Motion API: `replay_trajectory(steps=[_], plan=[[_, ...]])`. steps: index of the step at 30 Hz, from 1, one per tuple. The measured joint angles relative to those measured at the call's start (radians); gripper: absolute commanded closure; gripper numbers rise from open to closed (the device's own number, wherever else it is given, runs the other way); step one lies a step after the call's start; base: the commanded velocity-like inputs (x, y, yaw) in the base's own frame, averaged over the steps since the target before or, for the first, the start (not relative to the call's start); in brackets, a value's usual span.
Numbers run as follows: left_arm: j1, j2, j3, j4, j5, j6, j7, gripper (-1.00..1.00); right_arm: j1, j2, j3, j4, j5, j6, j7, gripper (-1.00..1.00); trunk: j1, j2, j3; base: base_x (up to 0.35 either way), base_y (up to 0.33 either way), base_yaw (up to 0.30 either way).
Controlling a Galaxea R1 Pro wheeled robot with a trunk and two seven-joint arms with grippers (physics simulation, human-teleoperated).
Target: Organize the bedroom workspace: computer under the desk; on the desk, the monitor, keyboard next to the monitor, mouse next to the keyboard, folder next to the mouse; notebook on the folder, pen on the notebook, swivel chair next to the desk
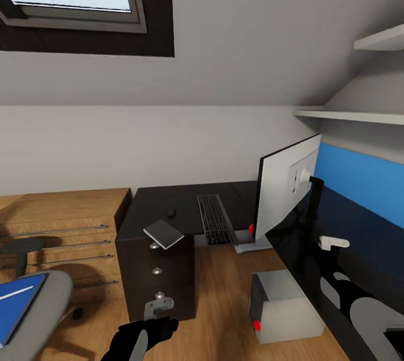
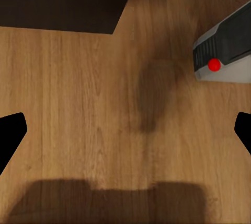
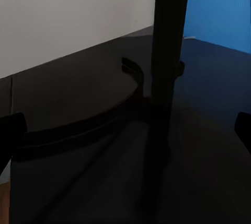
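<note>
The desk (image 1: pixel 163 209) is a glossy black L-shaped slab, its dark three-drawer unit (image 1: pixel 160 277) fronted with round silver knobs. On its top lies the keyboard (image 1: pixel 215 219), a slim dark-framed strip of black keys hanging slightly over the front edge. To its left sits the mouse (image 1: pixel 171 213), a tiny black dome. Nearer the edge above the drawers, the notebook (image 1: pixel 164 234), a thin flat grey slab, overhangs the corner. The monitor (image 1: pixel 286 184) stands just right of the keyboard, a thin panel seen from its pale grey back on a black stand (image 3: pixel 168 51), whose curved black foot rests on the desktop in the right wrist view.

On the light wood plank floor (image 2: pixel 78 104) below the desk sits the computer (image 1: pixel 283 305), a boxy pale grey case with a red light. At lower left the swivel chair (image 1: pixel 39 307), grey and upholstered, carries the bright blue folder (image 1: pixel 17 302) on its seat, well apart from the desk.

The left gripper (image 2: pixel 125 130) hangs spread wide over the bare floor, its black fingertips (image 2: pixel 10 130) at the picture's two edges. The right gripper (image 3: pixel 125 130) is likewise spread, over the desk by the monitor's stand. A low light-wood cabinet (image 1: pixel 62 220) adjoins the desk's left side; a blue wall panel (image 1: pixel 359 176) runs behind the monitor.
</note>
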Motion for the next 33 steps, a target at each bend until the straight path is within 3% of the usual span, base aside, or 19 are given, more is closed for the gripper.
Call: replay_trajectory(steps=[6, 21, 28, 33], plan=[[0.000, 0.000, 0.000, 0.001, 0.000, 0.000, 0.000, -1.00, 0.001, -0.004, -0.002, 0.000, -0.003, -0.010, -0.002, -1.00, 0.023, -0.042, -0.019, 0.000, 0.000, 0.000], [0.000, 0.001, 0.000, 0.021, -0.001, 0.000, 0.001, -1.00, 0.001, -0.012, -0.002, 0.002, -0.005, -0.040, -0.011, -1.00, 0.023, -0.042, -0.019, 0.013, -0.012, 0.000], [0.000, 0.002, 0.000, 0.026, -0.002, 0.000, 0.002, -1.00, 0.001, -0.013, -0.002, 0.002, -0.006, -0.082, -0.016, -1.00, 0.023, -0.042, -0.019, 0.093, -0.090, 0.000], [0.000, 0.002, 0.000, 0.028, -0.001, 0.000, 0.002, -1.00, 0.001, -0.013, -0.003, 0.008, -0.013, -0.148, -0.062, -1.00, 0.023, -0.042, -0.019, 0.010, -0.009, 0.000]])
